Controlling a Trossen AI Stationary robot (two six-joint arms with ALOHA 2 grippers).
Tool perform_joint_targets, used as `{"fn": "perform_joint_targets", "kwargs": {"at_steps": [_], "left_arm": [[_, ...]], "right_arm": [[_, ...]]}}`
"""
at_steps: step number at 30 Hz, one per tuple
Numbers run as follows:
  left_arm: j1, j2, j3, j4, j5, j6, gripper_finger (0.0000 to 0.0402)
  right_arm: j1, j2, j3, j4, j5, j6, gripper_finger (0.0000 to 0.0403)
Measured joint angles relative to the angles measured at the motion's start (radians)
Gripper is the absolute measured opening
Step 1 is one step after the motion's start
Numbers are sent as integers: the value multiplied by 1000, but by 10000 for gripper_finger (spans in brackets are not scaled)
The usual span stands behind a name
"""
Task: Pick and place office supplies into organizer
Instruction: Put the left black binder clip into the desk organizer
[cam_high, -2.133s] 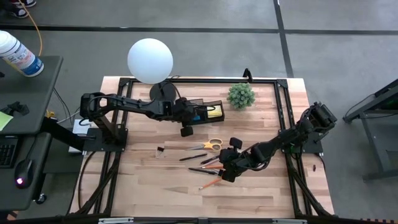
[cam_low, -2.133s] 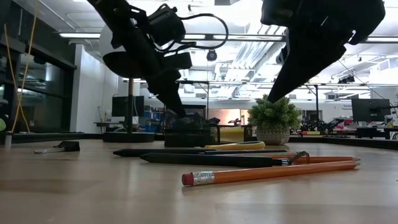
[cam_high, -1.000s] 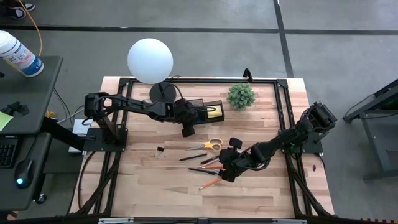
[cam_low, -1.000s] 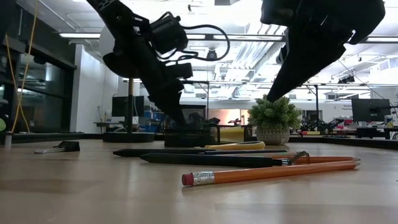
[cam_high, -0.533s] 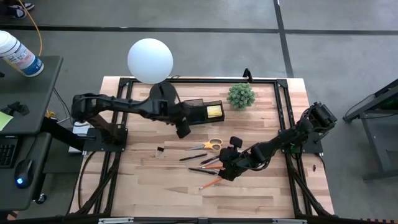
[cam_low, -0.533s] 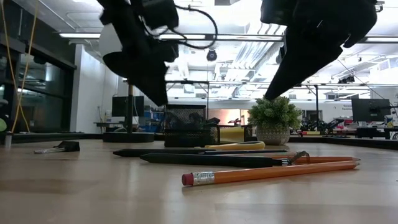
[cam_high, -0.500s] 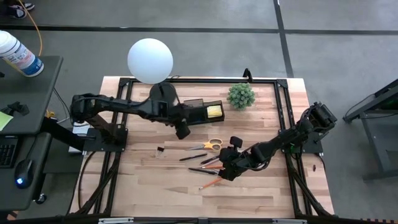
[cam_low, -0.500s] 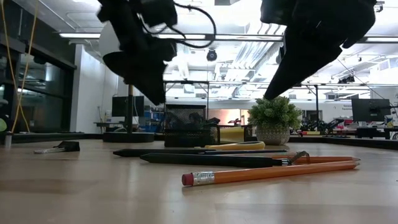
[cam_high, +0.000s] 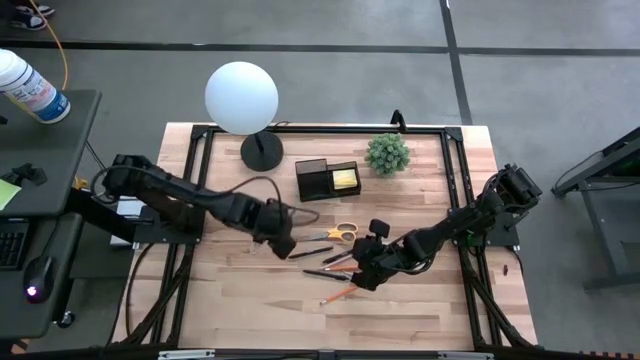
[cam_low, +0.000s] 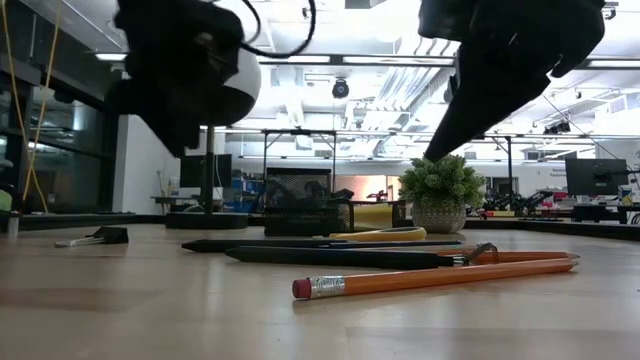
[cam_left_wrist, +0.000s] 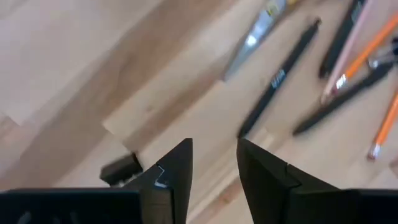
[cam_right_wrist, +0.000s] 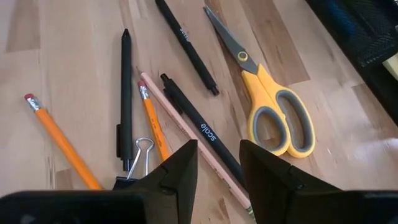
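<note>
Yellow-handled scissors (cam_high: 340, 233) lie flat near the middle of the worktop (cam_high: 420, 310), long axis running along its width, blades toward the left edge and handles toward the right. Just nearer the front edge, black pens (cam_high: 310, 252) and orange pencils (cam_high: 337, 295) lie in a loose fan, mostly along the same line; the front pencil tilts, and the low view shows its eraser end (cam_low: 303, 288) toward the left. A small black binder clip (cam_high: 258, 242) rests left of the pens. The black organizer (cam_high: 325, 180), with the yellow sticky-note pad (cam_high: 345, 178) in its right compartment, stands near the rear edge, between a white globe lamp (cam_high: 241, 97) and a small green plant (cam_high: 387, 153).

The left gripper (cam_high: 284, 243) hangs over the bare wood between clip and pens, fingers (cam_left_wrist: 174, 171) narrowly apart, holding nothing. The right gripper (cam_high: 364, 278) hovers above the pencils, fingers (cam_right_wrist: 177, 168) also slightly parted and empty.

The worktop is pale wooden planking in a black frame, on grey concrete floor; beyond it, an open office with ceiling lights.
</note>
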Motion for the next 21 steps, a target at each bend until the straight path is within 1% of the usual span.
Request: {"fn": "perform_joint_targets", "kwargs": {"at_steps": [6,11,17,21], "left_arm": [[-110,0,0,-123,-20,-144,97],[-171,0,0,-138,-23,-249,90],[-194,-10,-55,-148,-18,-397,99],[-192,-32,-89,-120,4,-407,113]], "right_arm": [[0,0,0,6,-12,-26,119],[0,0,0,11,-3,-25,119],[0,0,0,13,23,-25,119],[0,0,0,18,26,-25,119]]}}
